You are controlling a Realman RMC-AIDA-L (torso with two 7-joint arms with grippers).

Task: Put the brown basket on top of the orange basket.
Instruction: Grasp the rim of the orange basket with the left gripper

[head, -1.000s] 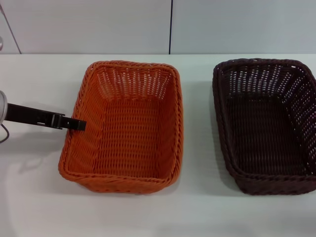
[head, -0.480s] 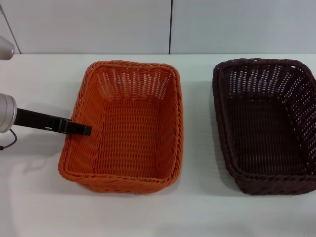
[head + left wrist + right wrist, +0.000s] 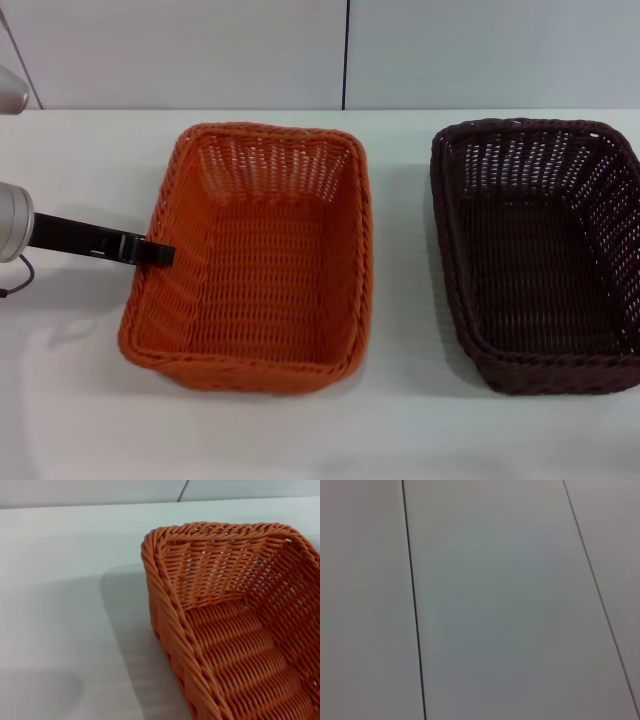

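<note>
left gripper point(image 3: 160, 254): I see it at the far left of the head view, a dark slim finger reaching in from the silver wrist, its tip at the orange basket's left rim, just over or against the braid; I cannot tell from here whether the jaws are apart or together
table point(image 3: 70, 400): white, both baskets stand on it
orange basket point(image 3: 255, 255): left of centre, upright, mouth up, nothing inside; its long axis runs away from me, near edge to far edge; my left wrist view looks down on one of its corners point(image 3: 220, 625) from close by
gap: a strip of bare table separates the two baskets; they stand side by side, apart, long axes roughly parallel
brown basket point(image 3: 540, 250): far right of the head view, upright, nothing in it, its right wall running to the frame edge; not yet lifted, nothing touching it
right gripper: not in any view; its wrist camera shows only pale panels with dark seams, so I take that arm to be parked
what the move turns on: the brown basket lies well off to the right of my left gripper, with the whole orange basket in between; I judge the right arm the nearer one for the pick, and the carry would run leftward, keeping the long axes lined up so it seats on the orange one
</note>
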